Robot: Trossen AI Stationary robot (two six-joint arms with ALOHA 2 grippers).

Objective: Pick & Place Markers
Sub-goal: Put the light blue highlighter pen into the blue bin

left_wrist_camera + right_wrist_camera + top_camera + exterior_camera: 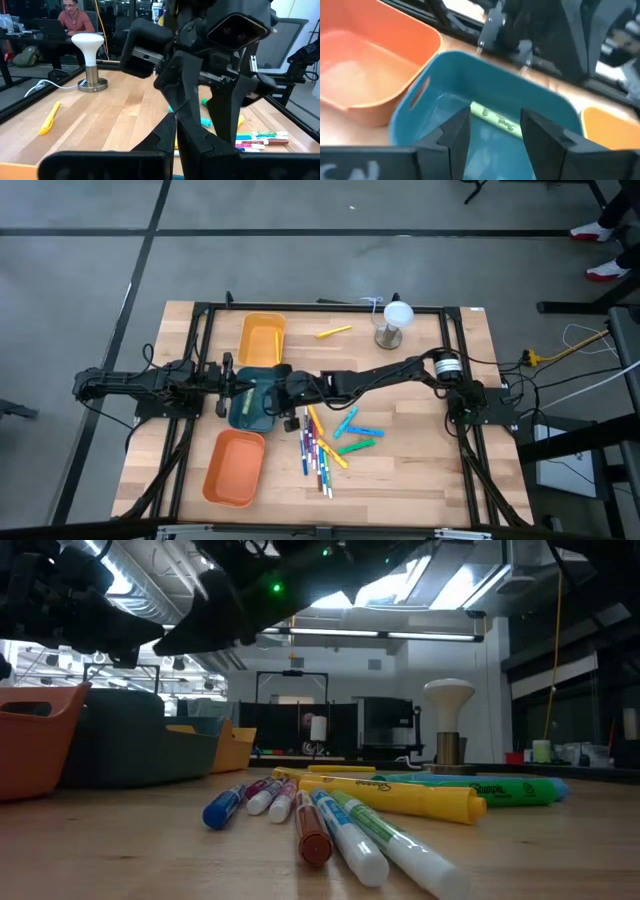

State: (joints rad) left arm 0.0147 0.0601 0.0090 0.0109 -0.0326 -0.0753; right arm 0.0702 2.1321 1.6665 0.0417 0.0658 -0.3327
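Several markers (325, 442) lie in a loose pile on the wooden table, right of the teal tray (252, 402); in the low view the markers (340, 815) lie close in front. One yellow marker (333, 332) lies apart near the far edge. A green marker (495, 118) lies inside the teal tray (445, 80). My right gripper (290, 392) hangs over that tray, open, with its fingers (456, 131) standing on either side of the green marker, above it. My left gripper (228, 385) waits at the tray's left edge.
A yellow tray (262, 340) sits on the far side of the teal one, and an orange tray (235, 468) on the near side. A white mushroom-shaped stand (395, 320) is near the far edge. A person (75, 20) sits beyond the table.
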